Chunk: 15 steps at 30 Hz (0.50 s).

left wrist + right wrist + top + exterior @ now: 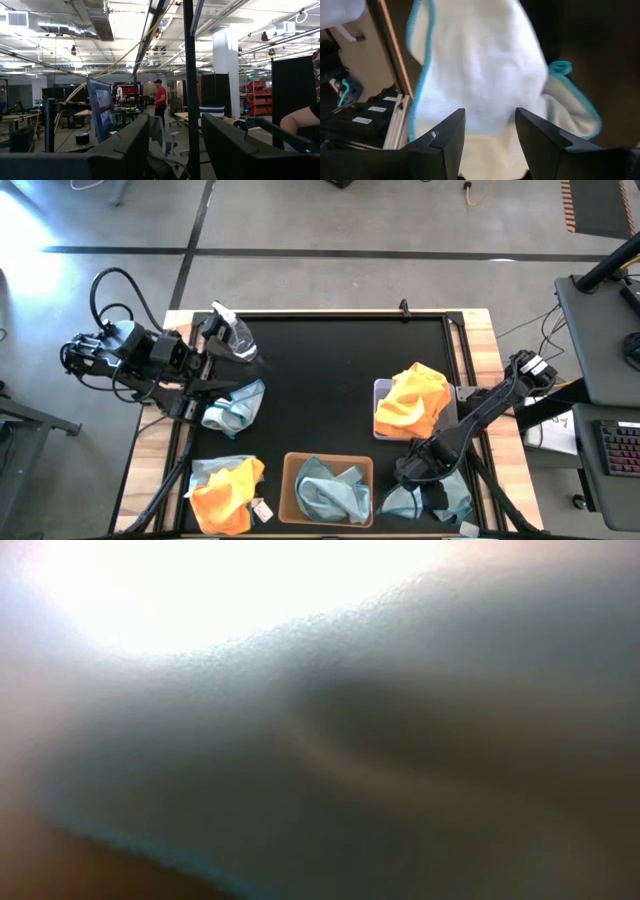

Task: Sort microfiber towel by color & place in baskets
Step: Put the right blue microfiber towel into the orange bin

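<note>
the left gripper is held high above the table, pointing out across the room, fingers parted and empty. a blue-and-orange towel pile is lying left of the tan basket holding blue towels. the right gripper is hovering, jaws open, over another blue towel beside the grey basket of orange towels.

Open workshop; exposed ceiling ducts

orange towels fill grey basket, blue towels the tan basket.

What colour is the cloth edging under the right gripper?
Teal, on a pale cloth; right wrist view shows it best.
</note>
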Each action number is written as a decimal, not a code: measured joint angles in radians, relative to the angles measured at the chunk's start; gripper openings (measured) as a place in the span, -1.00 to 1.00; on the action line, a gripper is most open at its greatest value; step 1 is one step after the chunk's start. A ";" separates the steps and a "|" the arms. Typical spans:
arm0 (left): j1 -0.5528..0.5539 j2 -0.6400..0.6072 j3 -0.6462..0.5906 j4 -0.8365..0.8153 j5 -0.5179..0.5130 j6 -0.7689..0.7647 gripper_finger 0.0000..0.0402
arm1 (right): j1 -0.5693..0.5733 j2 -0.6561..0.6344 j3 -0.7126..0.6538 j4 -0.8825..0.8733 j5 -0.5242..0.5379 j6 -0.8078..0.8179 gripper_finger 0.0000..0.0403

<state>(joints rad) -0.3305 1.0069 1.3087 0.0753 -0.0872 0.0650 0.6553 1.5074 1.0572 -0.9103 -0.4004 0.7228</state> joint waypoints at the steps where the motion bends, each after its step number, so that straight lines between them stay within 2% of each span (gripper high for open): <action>1: 0.000 0.000 0.000 0.000 0.000 0.000 -0.18 | 0.006 0.000 -0.001 0.010 0.000 0.008 -0.16; 15: 0.000 0.001 0.000 0.000 0.000 -0.025 -0.18 | 0.050 0.000 -0.109 0.130 0.009 0.092 -0.16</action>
<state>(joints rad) -0.3309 1.0084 1.3087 0.0752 -0.0868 0.0401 0.7054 1.5074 0.9478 -0.7801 -0.3911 0.8150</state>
